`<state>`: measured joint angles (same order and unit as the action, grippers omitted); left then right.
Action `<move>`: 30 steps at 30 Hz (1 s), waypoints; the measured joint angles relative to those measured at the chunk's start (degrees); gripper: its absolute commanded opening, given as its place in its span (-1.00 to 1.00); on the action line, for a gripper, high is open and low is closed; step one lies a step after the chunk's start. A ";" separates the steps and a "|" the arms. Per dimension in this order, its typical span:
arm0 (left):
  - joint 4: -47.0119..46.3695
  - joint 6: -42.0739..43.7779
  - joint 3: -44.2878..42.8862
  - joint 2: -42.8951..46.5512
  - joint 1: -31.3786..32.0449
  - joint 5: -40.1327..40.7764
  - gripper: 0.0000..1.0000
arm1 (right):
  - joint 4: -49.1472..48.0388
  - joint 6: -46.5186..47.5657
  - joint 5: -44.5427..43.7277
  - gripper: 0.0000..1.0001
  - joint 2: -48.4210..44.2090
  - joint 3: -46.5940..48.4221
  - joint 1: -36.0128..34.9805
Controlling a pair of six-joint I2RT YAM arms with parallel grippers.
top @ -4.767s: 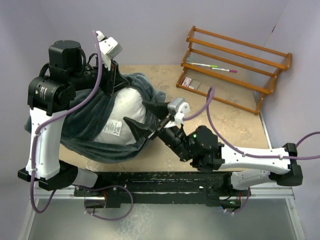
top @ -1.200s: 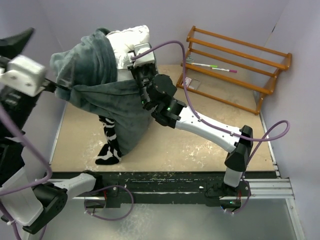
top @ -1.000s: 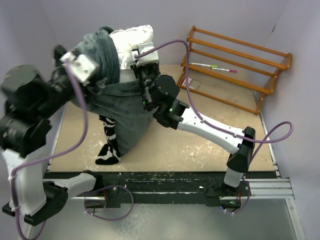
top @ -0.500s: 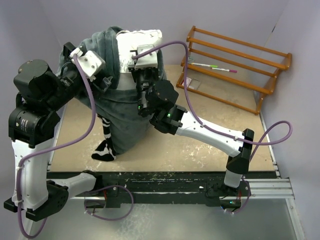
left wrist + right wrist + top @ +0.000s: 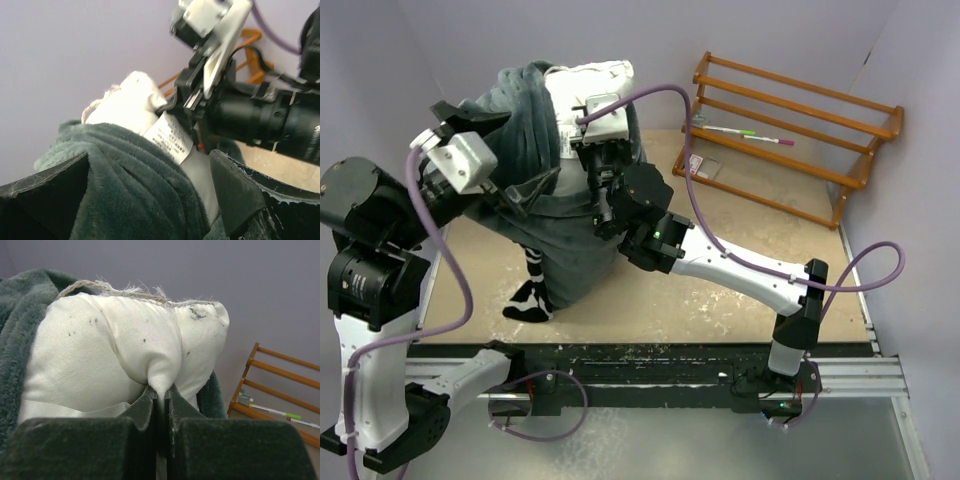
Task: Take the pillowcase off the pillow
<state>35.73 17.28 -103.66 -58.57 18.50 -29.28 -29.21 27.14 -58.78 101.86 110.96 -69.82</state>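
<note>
The white pillow (image 5: 592,78) is held upright above the table's back left, its top sticking out of the grey plush pillowcase (image 5: 520,110). The pillowcase hangs down its sides, and a zebra-striped end (image 5: 532,290) trails on the table. My right gripper (image 5: 592,150) is shut on a fold of the pillow (image 5: 115,350), pinched at the right gripper's (image 5: 161,392) tips. My left gripper (image 5: 530,145) stands wide open at the pillowcase's bunched rim. In the left wrist view, grey folds of the pillowcase (image 5: 135,195) lie between the left gripper's (image 5: 150,165) fingers, unpinched, below the pillow (image 5: 127,102) and its label (image 5: 170,137).
A wooden rack (image 5: 790,120) stands at the back right, with pens (image 5: 740,132) on it and a small card (image 5: 700,165) at its foot. Purple walls close in behind and on the left. Bare table (image 5: 720,290) lies in front of the right arm.
My left arm swung in from the far left to the pillowcase's rim, staying open. The right gripper and pillow shifted slightly while keeping their grip.
</note>
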 measured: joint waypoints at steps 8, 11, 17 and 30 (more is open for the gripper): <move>-0.39 -0.26 0.07 -1.46 0.04 0.83 0.99 | 1.53 -1.62 1.44 -1.00 0.00 0.68 -0.09; 0.90 0.35 -0.07 -4.68 0.04 4.22 0.92 | 2.29 -2.27 1.22 -1.00 0.00 0.68 -0.02; 0.15 2.54 1.44 -8.81 0.02 14.45 0.55 | 2.27 -3.87 1.73 -1.00 -1.79 -3.15 0.13; -6.01 7.98 6.40 -6.60 1.09 24.79 -0.22 | -2.23 -7.52 8.85 -1.00 -11.19 -16.33 -0.20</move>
<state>29.71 25.26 -97.25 -65.17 19.59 -4.49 -31.44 19.62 -49.93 90.67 94.63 -70.02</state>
